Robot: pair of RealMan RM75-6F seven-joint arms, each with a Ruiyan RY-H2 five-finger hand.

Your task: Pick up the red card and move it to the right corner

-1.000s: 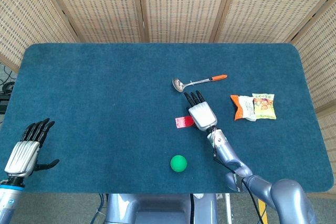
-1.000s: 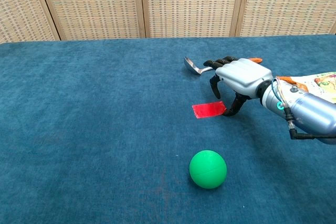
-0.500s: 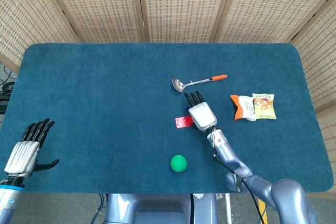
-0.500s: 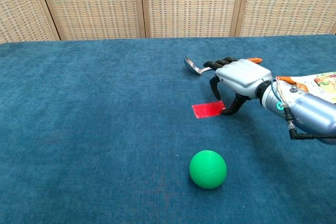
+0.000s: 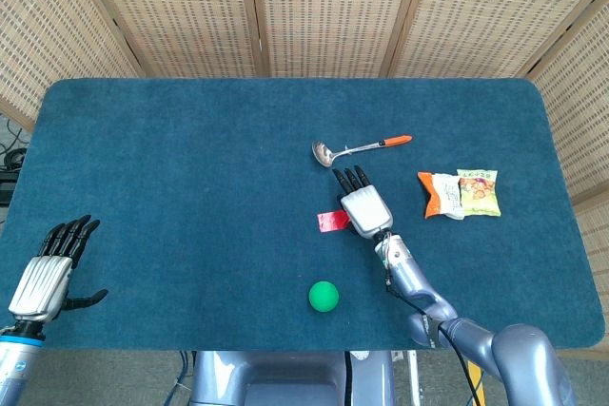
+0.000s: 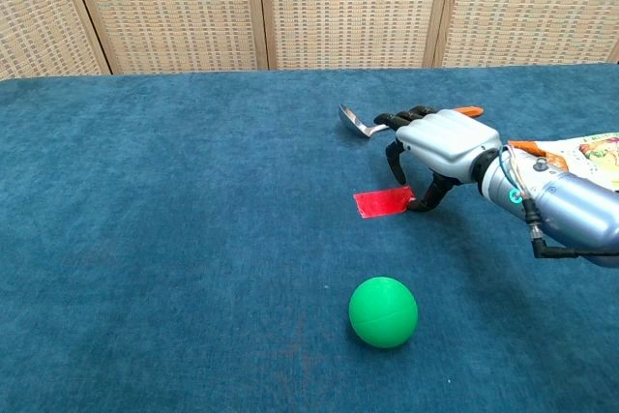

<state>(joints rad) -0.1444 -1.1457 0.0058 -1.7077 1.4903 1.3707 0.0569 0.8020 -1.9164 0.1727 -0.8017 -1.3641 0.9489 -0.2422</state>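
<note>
Blue carpet-like cloth covers the bench (image 5: 190, 187), where the right robot hand (image 6: 440, 147) arches over the red card's (image 6: 382, 203) right end, fingertips at its edge, grip uncertain. Flat and rectangular, the card lies lengthwise left-right. Only the head view shows the left robot hand (image 5: 46, 278), fingers spread and empty

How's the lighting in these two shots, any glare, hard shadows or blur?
Head view: even, soft light, no glare on the table; the spoon is sharp. Chest view: a faint shadow under the green ball and the right robot hand; the red card is crisp, nothing blurred.
</note>
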